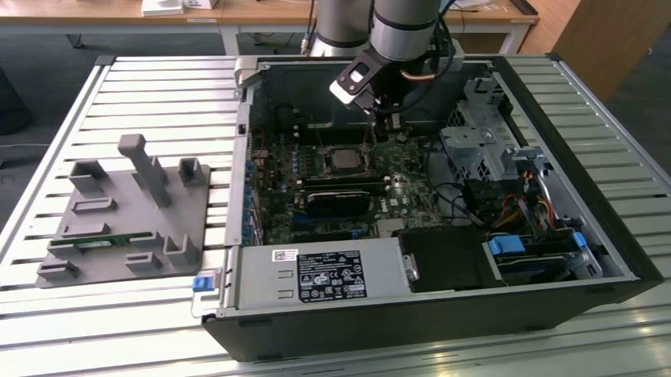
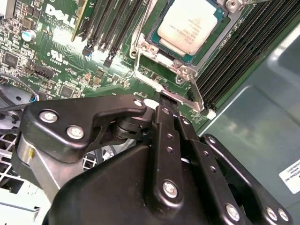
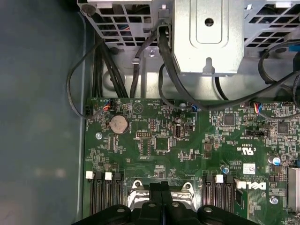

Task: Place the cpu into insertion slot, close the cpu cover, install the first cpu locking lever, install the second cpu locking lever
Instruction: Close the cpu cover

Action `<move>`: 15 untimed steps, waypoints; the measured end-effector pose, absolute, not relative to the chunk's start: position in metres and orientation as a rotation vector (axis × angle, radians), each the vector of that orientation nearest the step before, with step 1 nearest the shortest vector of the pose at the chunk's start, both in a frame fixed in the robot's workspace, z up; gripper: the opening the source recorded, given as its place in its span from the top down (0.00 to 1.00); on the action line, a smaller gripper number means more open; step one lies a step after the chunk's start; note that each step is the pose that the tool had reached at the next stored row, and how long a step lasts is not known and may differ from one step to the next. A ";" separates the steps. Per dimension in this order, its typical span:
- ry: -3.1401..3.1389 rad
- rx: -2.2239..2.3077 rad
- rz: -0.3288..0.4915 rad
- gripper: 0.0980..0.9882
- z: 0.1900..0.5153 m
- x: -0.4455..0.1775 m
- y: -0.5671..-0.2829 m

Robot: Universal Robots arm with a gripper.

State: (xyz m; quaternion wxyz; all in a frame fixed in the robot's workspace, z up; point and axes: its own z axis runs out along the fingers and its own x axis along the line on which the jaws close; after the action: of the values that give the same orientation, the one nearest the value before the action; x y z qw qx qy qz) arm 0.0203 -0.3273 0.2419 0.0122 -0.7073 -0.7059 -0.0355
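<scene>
Silver-topped cpu (image 2: 187, 26) lies flat in the insertion slot (image 2: 146, 47)

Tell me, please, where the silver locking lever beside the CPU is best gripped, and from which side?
Grip the locking lever at its flattened free end, which sticks out past the corner of the cpu cover. Probably come straight down from above the motherboard, pinching across the thin bar.
</scene>
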 end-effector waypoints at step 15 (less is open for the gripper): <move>-2.200 -2.205 -0.111 0.99 0.240 0.011 -0.327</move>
State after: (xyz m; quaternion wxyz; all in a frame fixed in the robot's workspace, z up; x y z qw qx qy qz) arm 0.0113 -0.3273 0.2399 0.0123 -0.7073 -0.7059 -0.0357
